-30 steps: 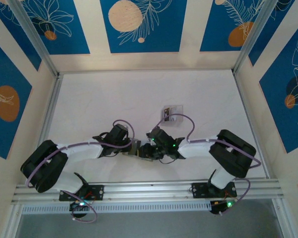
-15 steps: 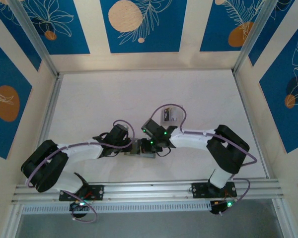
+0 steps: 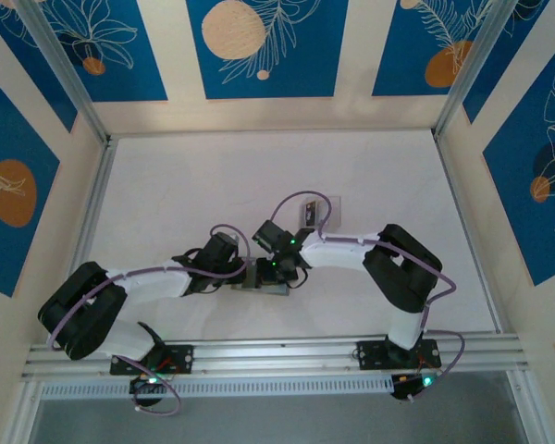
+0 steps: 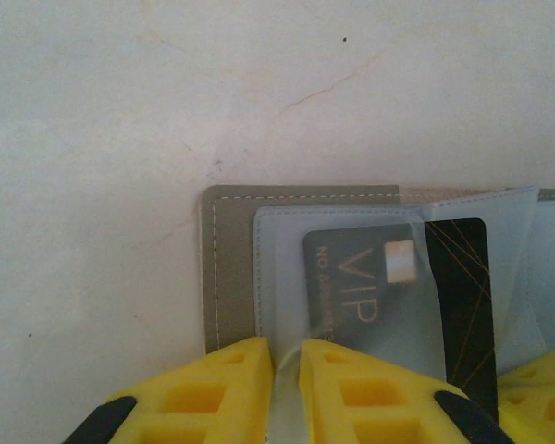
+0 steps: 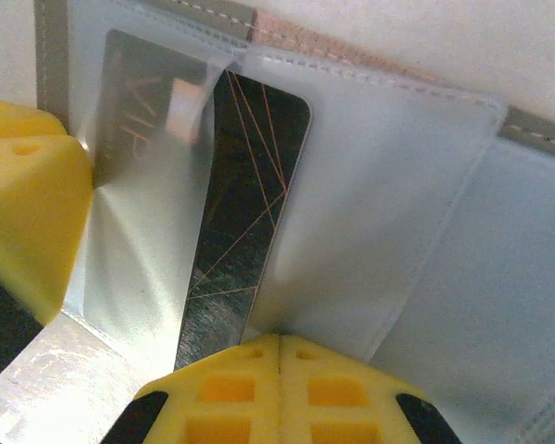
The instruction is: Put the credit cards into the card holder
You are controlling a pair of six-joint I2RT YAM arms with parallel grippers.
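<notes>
The grey card holder lies open on the white table, its clear sleeves fanned out. A black VIP credit card sits partly under one sleeve, its right half bare. My left gripper is slightly open at the near edge of that sleeve. My right gripper is shut, with its yellow tips together at the card's near end and against the neighbouring sleeve. From above, both grippers meet over the holder. More credit cards lie behind, partly under a cable.
The right arm's purple cable loops over the spare cards. An aluminium rail runs along the near edge and blue-patterned walls enclose the table. The white table top stretches behind and to the left.
The right gripper has closed and shifted left onto the holder, its arm swinging leftward. The left arm has stayed put with its gripper at the sleeve.
</notes>
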